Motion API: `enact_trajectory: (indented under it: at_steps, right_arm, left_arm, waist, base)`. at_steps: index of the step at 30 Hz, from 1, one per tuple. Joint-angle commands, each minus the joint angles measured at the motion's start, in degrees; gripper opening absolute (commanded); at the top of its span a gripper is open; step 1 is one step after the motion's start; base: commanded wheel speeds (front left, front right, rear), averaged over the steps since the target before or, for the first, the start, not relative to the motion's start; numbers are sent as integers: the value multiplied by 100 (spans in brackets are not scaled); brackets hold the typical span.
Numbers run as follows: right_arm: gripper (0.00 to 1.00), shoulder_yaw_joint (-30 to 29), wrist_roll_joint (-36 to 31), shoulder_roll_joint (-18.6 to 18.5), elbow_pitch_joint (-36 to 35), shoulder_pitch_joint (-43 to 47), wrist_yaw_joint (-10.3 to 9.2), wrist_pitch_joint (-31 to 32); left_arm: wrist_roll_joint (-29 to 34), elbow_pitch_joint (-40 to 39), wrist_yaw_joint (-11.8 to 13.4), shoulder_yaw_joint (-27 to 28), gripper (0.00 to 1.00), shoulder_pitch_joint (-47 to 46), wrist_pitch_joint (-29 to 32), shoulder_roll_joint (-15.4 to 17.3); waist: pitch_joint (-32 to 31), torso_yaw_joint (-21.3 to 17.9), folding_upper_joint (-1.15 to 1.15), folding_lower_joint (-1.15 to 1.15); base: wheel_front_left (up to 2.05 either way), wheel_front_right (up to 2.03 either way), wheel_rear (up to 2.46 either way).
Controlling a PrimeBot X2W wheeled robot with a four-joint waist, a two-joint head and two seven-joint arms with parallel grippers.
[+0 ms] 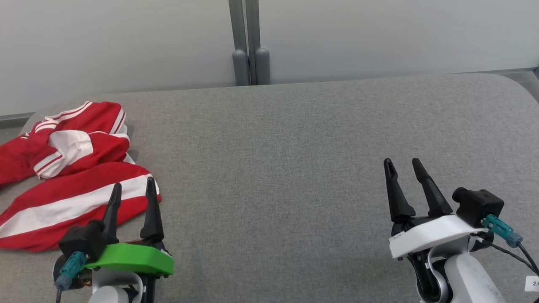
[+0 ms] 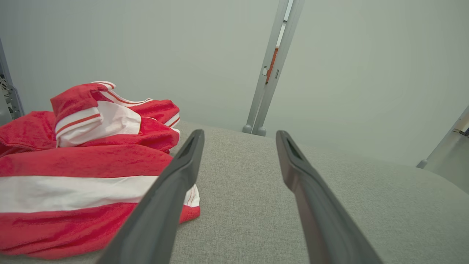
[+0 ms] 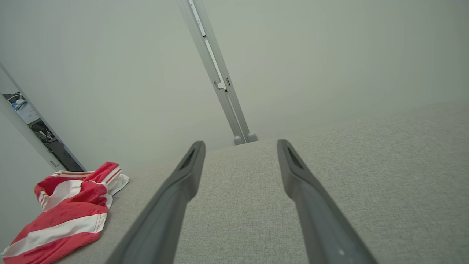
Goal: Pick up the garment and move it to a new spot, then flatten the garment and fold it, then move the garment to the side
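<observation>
The garment (image 1: 67,168) is a red jersey with white bands and striped edges, lying rumpled in a heap at the far left of the grey padded table (image 1: 294,147). It also shows as the garment (image 2: 73,165) at the left of the left wrist view and as the garment (image 3: 69,209) at the lower left of the right wrist view. My left gripper (image 1: 132,189) stands open at the heap's near right edge, nothing between its fingers. My right gripper (image 1: 402,166) is open over bare table at the lower right, far from the cloth.
A pale wall with a grey vertical post (image 1: 249,42) runs along the table's far edge. The table's rounded far right corner (image 1: 518,84) and its left edge by the heap bound the surface. Grey fabric stretches between the two grippers.
</observation>
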Motion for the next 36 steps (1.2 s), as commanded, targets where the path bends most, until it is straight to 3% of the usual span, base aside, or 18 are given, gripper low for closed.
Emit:
enact_trajectory:
  at_steps: [1, 36]
  right_arm:
    - [100, 12, -154, -21, -14, -95, 2, -65]
    - [100, 221, -1271, 4, 69, -127, 1, -401]
  left_arm:
    - [182, -54, 49, -7, 100, -40, -61, 45]
    - [1337, 28, 98, -143, 100, -51, -392, 54]
  waist:
    - [-1, 2, 0, 0]
    - [25, 25, 0, 0]
  base:
    - [0, 0, 0]
    - [0, 0, 0]
